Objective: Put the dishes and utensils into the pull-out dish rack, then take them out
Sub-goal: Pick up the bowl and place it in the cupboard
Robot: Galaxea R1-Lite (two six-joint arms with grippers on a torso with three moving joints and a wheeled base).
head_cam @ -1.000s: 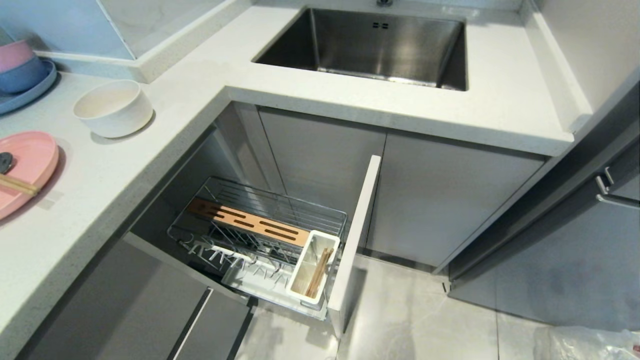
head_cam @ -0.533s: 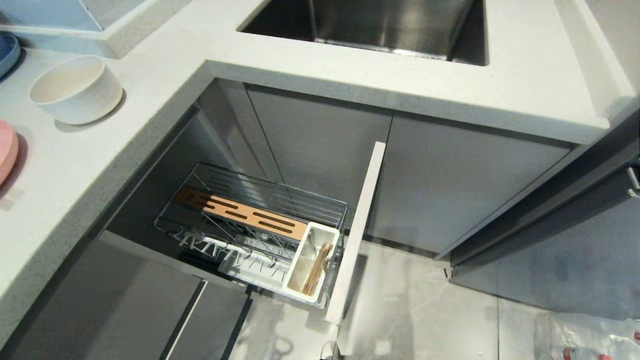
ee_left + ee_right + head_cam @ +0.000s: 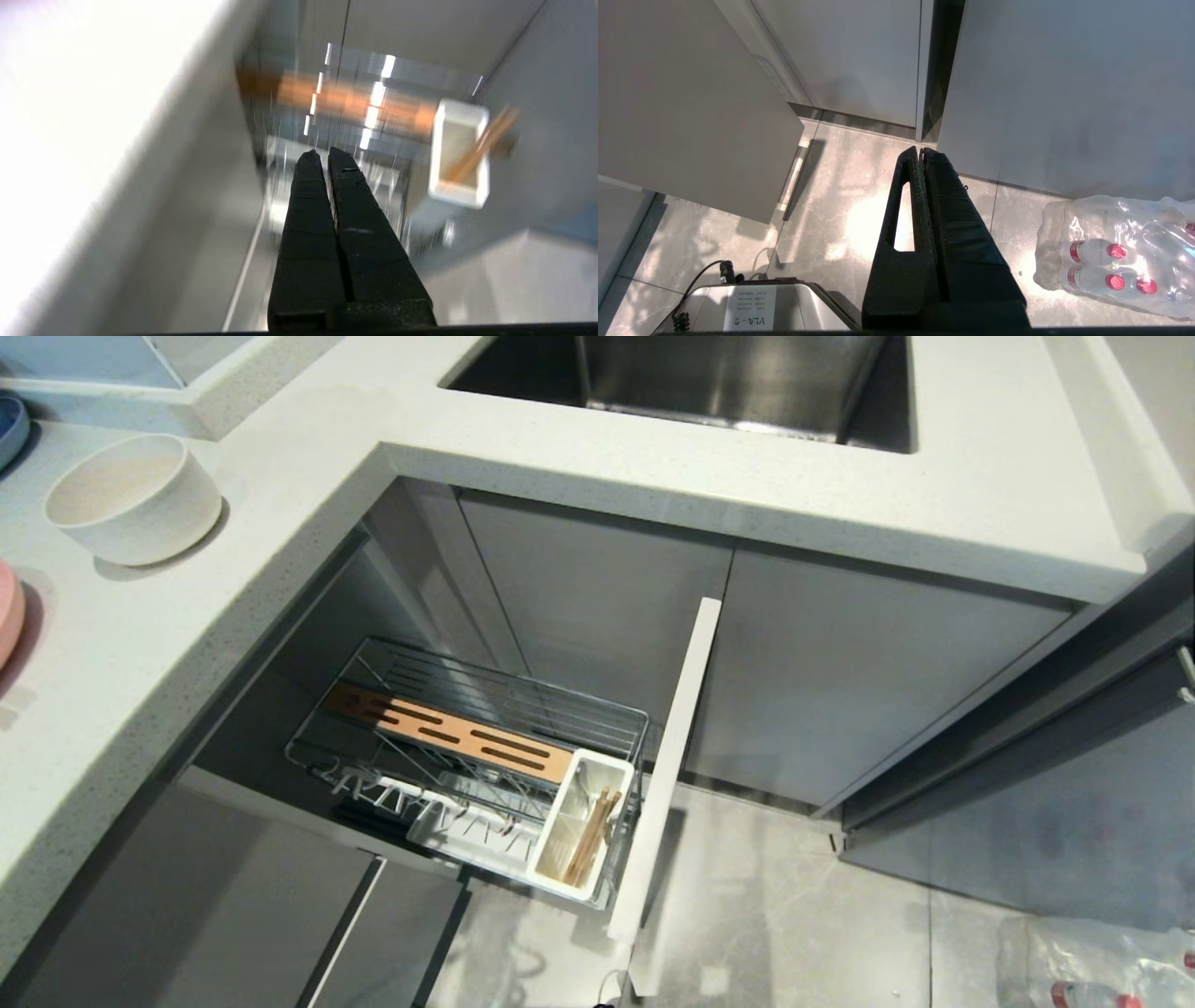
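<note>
Loading's being done: chopsticks are sitting in the rack. Both grippers' fingers are being kept together, empty. Bowl probably needs grabbing next.

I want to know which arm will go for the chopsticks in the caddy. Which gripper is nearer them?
Left. The left gripper hangs above the rack, chopsticks in its view; the right gripper hangs over bare floor by the water bottles.

White speckled L-shaped countertop, steel sink, grey cabinet doors, pale marbled floor tiles.
</note>
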